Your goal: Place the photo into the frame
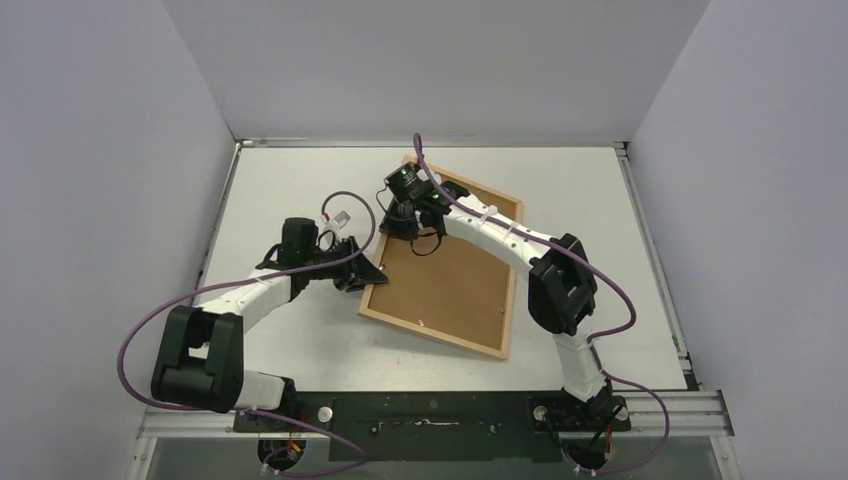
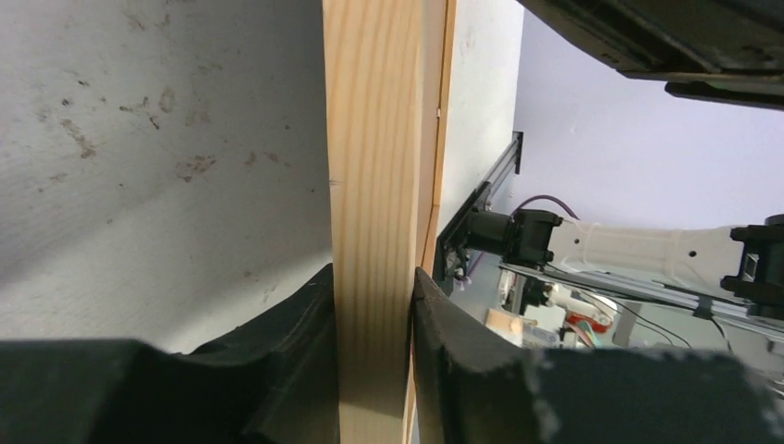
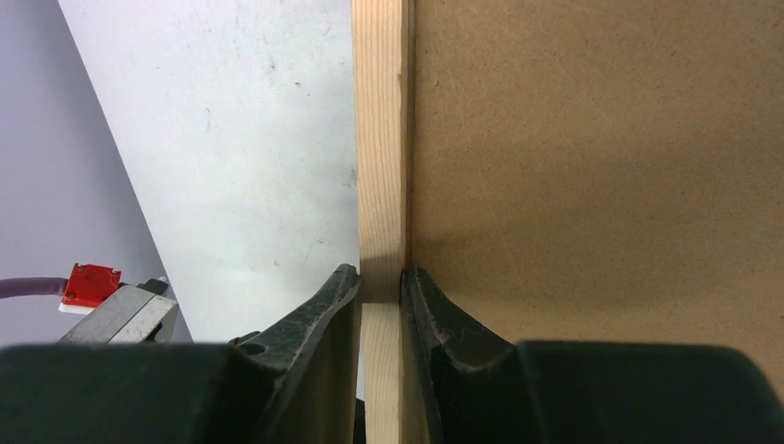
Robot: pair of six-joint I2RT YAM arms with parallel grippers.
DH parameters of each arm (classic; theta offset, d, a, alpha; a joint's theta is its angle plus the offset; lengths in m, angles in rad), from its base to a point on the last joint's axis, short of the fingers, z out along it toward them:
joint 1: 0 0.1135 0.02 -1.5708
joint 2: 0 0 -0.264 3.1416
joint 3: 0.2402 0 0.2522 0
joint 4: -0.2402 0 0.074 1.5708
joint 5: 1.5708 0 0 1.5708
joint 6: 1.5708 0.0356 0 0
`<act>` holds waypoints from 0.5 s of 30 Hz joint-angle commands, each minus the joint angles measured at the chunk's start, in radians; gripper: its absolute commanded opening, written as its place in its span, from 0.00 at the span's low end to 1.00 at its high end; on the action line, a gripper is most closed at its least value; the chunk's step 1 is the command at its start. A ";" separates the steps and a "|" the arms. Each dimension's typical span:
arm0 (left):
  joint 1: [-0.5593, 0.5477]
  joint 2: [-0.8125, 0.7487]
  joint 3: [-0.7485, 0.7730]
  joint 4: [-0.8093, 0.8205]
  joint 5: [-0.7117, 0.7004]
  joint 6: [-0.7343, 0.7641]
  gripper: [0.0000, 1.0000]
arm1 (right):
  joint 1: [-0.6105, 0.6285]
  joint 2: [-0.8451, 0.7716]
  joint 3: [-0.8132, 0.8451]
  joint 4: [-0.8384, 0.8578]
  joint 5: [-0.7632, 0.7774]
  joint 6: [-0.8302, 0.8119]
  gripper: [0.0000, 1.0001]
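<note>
Clamped on a bar of the frame (image 1: 432,335) by left gripper (image 2: 374,277) at its 9 o'clock, by right gripper (image 3: 381,273) at 11 o'clock; backing board (image 1: 450,285) facing up.

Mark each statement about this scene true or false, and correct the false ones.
1. The brown backing board of the frame faces up. True.
2. The left gripper hangs clear above the frame. False: it pinches a wooden frame bar from both sides.
3. The right gripper is clamped on a wooden bar of the frame. True.
4. The photo lies on the table beside the frame. False: no photo shows in any view.
5. The frame sits square to the table's edges. False: it is turned at an angle to them.
</note>
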 commanded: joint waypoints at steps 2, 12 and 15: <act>-0.005 -0.105 0.070 -0.036 -0.036 0.040 0.20 | -0.005 -0.097 0.007 0.116 -0.034 0.044 0.00; -0.004 -0.172 0.261 -0.284 -0.102 0.197 0.06 | -0.044 -0.161 0.021 0.031 0.002 0.050 0.43; -0.002 -0.166 0.355 -0.400 -0.132 0.268 0.03 | -0.073 -0.217 0.019 0.029 0.002 0.044 0.59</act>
